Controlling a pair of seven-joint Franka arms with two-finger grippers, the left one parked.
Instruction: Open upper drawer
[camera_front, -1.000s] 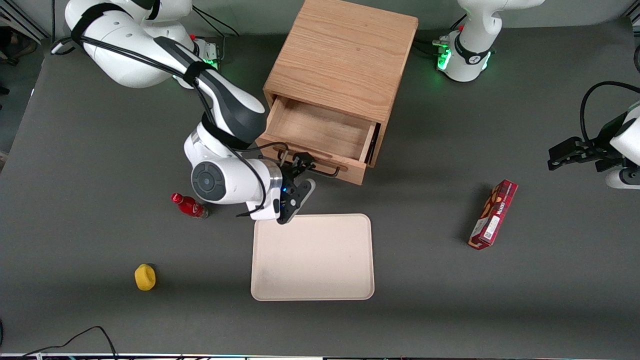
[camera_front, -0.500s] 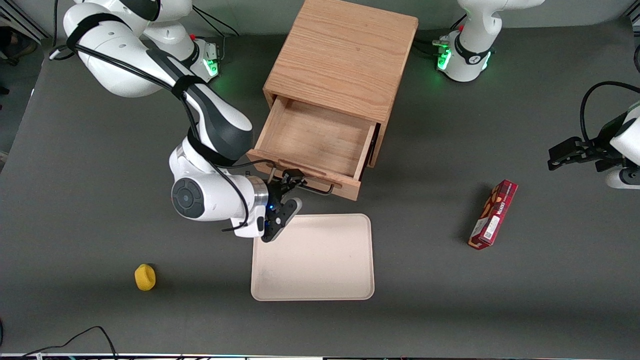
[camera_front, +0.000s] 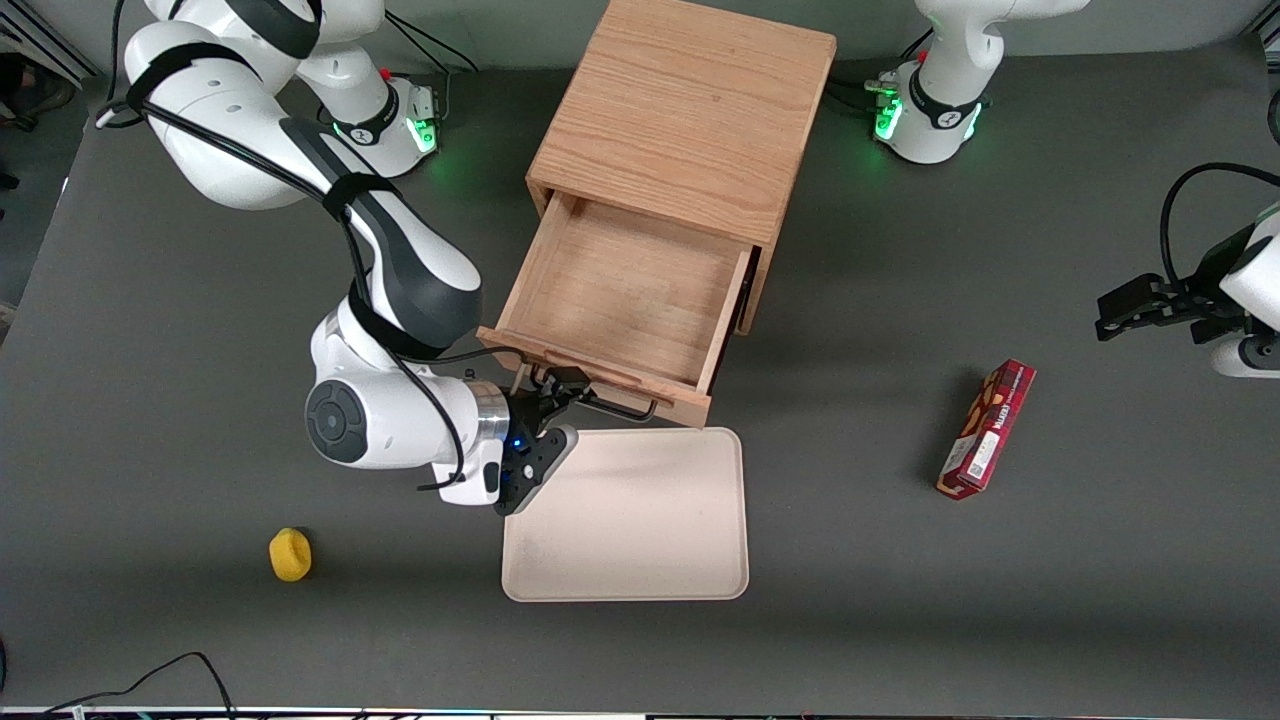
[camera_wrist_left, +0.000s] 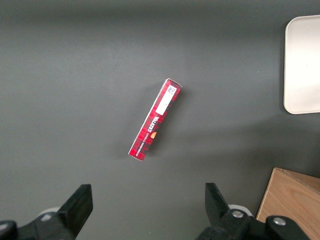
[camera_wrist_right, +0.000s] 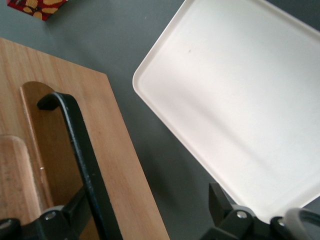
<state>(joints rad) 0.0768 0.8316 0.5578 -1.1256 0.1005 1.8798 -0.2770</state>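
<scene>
The upper drawer (camera_front: 620, 290) of the wooden cabinet (camera_front: 690, 110) stands pulled far out, and its inside is bare wood. Its black wire handle (camera_front: 612, 406) faces the front camera. My right gripper (camera_front: 553, 402) is at the handle's end toward the working arm. In the right wrist view the gripper (camera_wrist_right: 147, 202) is open. One finger sits between the handle (camera_wrist_right: 82, 150) and the drawer front (camera_wrist_right: 125, 165), and the other finger (camera_wrist_right: 217, 200) is over the tray's edge. The lower drawer is hidden under the upper one.
A cream tray (camera_front: 625, 515) lies just in front of the drawer, also in the right wrist view (camera_wrist_right: 240, 100). A red box (camera_front: 985, 430) lies toward the parked arm's end, also in the left wrist view (camera_wrist_left: 155, 120). A yellow object (camera_front: 290, 553) lies near the front edge.
The upper drawer has slid farther out toward the front camera, with my gripper moving along at its handle. The arm now covers the red bottle seen earlier.
</scene>
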